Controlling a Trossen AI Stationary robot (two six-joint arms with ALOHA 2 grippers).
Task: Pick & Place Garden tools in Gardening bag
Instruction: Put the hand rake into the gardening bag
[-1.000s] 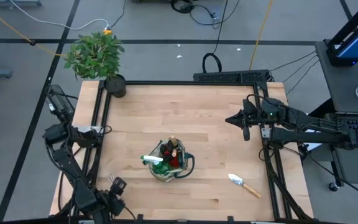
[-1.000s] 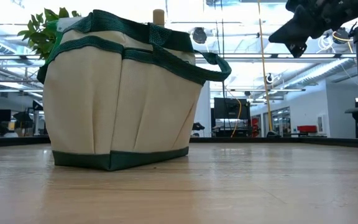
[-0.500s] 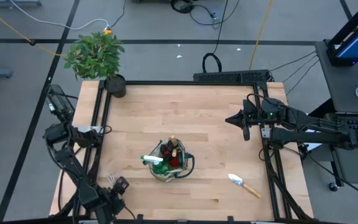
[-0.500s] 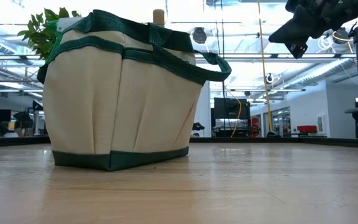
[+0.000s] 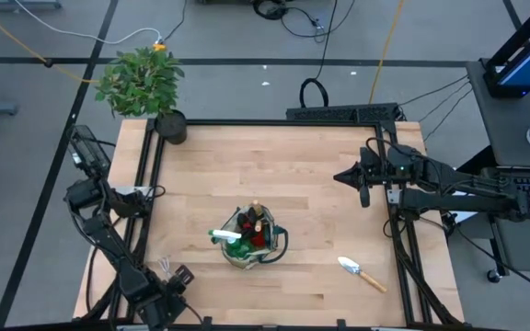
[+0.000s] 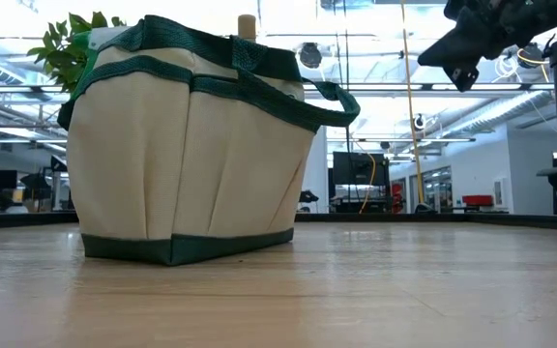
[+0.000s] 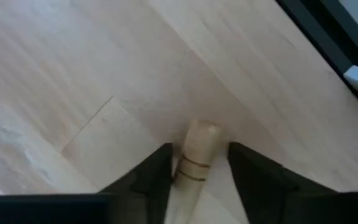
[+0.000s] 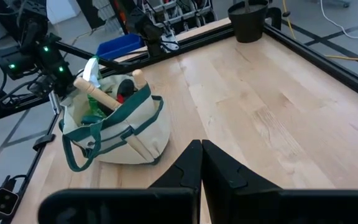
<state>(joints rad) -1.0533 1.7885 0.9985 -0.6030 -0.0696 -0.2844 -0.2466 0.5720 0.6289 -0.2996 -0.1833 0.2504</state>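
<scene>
The beige gardening bag (image 5: 249,237) with green trim stands on its base mid-table (image 6: 187,145), holding a green spray bottle (image 8: 92,74), wooden-handled tools and something red. A trowel (image 5: 362,273) lies flat near the table's right near corner. At the near left corner my left gripper (image 5: 178,278) points down over a small tool whose metal tines (image 5: 166,267) show beside it. In the left wrist view its wooden handle (image 7: 197,152) lies on the table between the open fingers. My right gripper (image 5: 362,180) hangs shut, high over the table's right side (image 6: 462,60). My left gripper comes from above, pointing down, its fingers across the wooden handle near its free end (image 7: 201,134). One finger (image 7: 160,168) stands right up against the handle's side, and a narrow gap shows at the other finger (image 7: 244,171). Whether it touches, I cannot tell.
A leafy plant in a black pot (image 5: 170,126) stands at the far left corner. A black frame rail (image 5: 145,198) runs along the table's left edge close to my left arm. Bare wood lies between the bag and the trowel.
My left gripper has sunk toward the table over the tool at the near left corner and rolled a little about its own axis. The bag, the trowel and my right arm have kept still.
</scene>
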